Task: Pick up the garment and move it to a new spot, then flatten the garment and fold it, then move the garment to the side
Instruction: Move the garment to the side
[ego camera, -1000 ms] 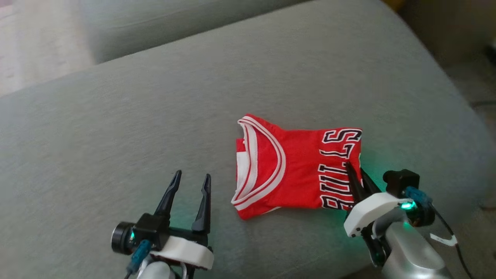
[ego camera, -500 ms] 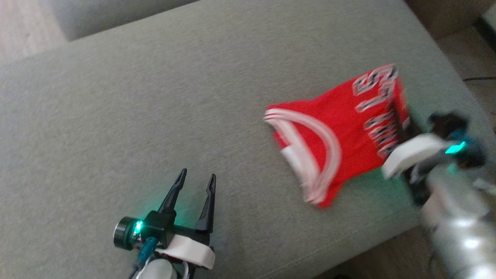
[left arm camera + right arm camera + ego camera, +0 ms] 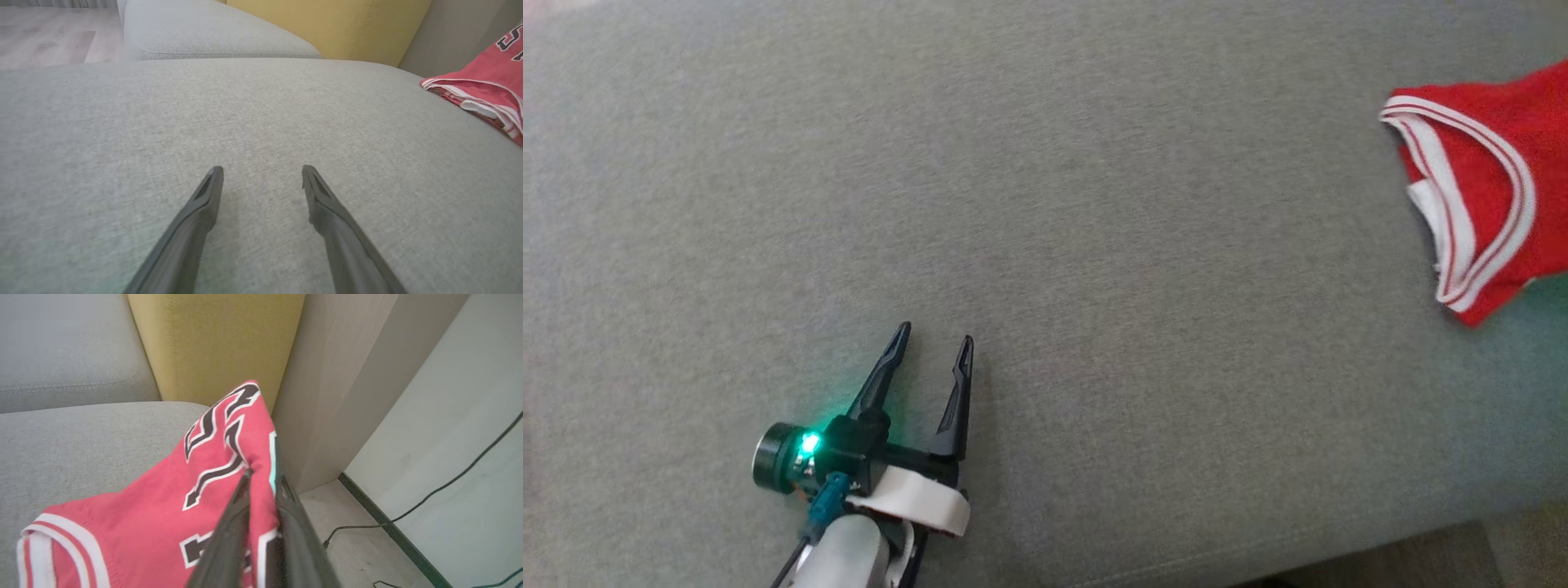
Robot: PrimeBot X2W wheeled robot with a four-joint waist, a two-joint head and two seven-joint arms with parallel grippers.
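1. The left gripper [image 3: 934, 333] hovers low over the grey sofa seat [image 3: 1094, 204] at the lower left of the head view. Its jaws are spread wide and there is nothing in them.
2. The left wrist view confirms it: there is bare upholstery between the two dark fingers [image 3: 204, 204]. A green light [image 3: 809, 443] glows on that wrist.
3. The garment [image 3: 1486, 163], a red jersey with white trim, is far out at the right edge of the head view and partly cut off by the frame. Its collar end lies on the seat, well apart from the left gripper.
4. In the right wrist view, the right gripper [image 3: 264, 478] has its jaws drawn close together. A fold of the jersey's lettered end is pinched between them.
5. The black-and-white lettering runs up to the fingers, and the striped collar end trails down to the lower left onto the cushion.
6. The gripped end sits at the seat's far edge. A yellow cushion [image 3: 216, 343] is behind it and a pale wood panel [image 3: 347, 375] just beside it.
7. Past the edge, a dark cable [image 3: 449, 482] runs across the pale floor.
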